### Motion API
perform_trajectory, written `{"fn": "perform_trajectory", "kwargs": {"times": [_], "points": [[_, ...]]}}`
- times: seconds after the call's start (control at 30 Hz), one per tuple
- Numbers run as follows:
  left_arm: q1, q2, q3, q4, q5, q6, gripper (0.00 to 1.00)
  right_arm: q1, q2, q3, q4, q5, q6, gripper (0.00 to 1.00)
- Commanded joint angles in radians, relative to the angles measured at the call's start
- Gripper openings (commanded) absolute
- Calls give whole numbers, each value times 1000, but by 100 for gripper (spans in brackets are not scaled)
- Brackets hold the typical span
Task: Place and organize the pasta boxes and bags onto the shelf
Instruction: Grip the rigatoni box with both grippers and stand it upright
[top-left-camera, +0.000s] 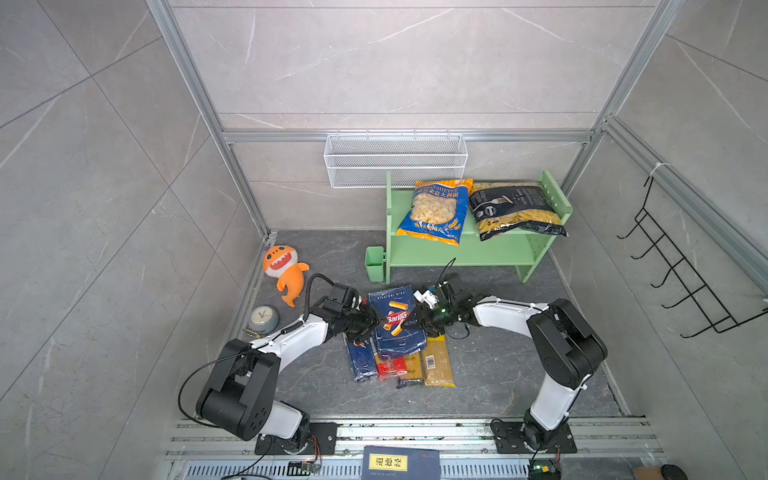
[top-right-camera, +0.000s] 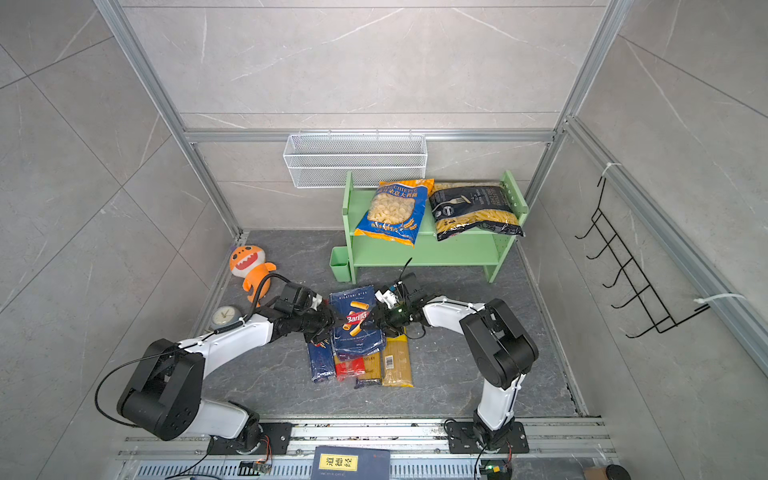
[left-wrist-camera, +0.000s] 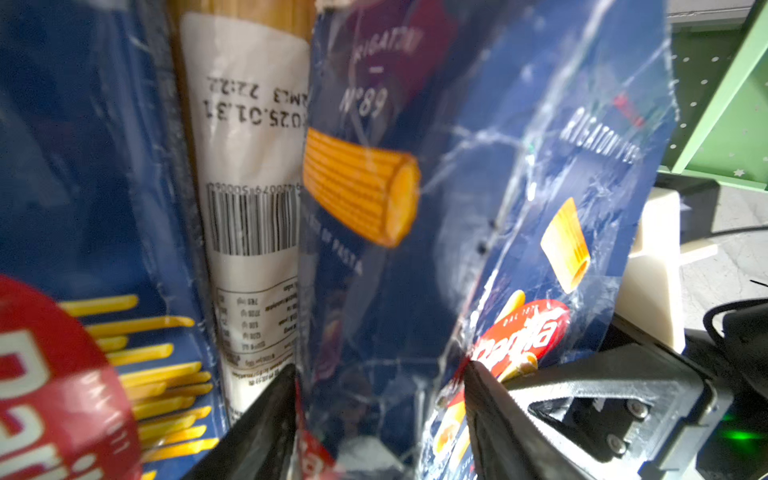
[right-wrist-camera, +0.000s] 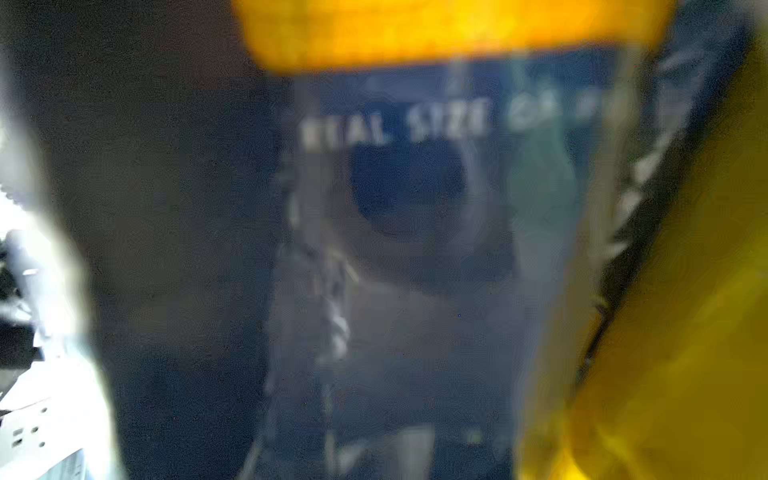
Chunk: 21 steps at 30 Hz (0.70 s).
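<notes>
Your left pincer (top-left-camera: 371, 322) is opening around the rigatoni box (top-left-camera: 395, 320) at its left edge. In the left wrist view the two black fingers (left-wrist-camera: 257, 415) stand at both faces of the box (left-wrist-camera: 415, 208), with the cardboard between them. Your right pincer (top-left-camera: 417, 318) is at the opposite, right edge of the same box. Its wrist view is very blurred and shows mostly the dark blue print of the box (right-wrist-camera: 407, 208) close to the lens, so I cannot tell if this pincer has closed on the box or only stands around it.

In both top views the box is between the two pincers, front face up, above the far ends of the long packs. These packs lie side by side on the dark grey table (top-left-camera: 311, 374): the blue Barilla spaghetti pack (top-left-camera: 360, 361) on the left, then the red pack (top-left-camera: 390, 367), the slim pack with the dark blue end (top-left-camera: 411, 374), and the yellow pack (top-left-camera: 437, 361) on the right.

The mint-green shelf (top-left-camera: 457, 249) stands at the back of the table, well apart from the box. On its upper tier lie the orange-and-blue orecchiette bag (top-left-camera: 436, 212) and, just beside it on the right, the black-and-clear penne bag (top-left-camera: 513, 210). Both bags hang a little over the front edge. The small green cup (top-left-camera: 374, 264) hangs on the left side of the shelf.
</notes>
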Motion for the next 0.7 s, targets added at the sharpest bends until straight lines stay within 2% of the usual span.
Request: {"fn": "perform_trajectory", "kwargs": {"times": [0.0,0.2,0.43,0.67], "points": [[-14,2,44,-36,2,33,69,18,-97,-19,144,-132,19,46],[2,-37,96,-125,-25,67,78,-50,-190,-118,274,-160,111,36],[22,-66,152,-203,-45,92,79,-123,-233,-186,375,-199,166,27],[25,-98,196,-273,-69,107,80,-163,-295,-231,394,-222,171,25]]}}
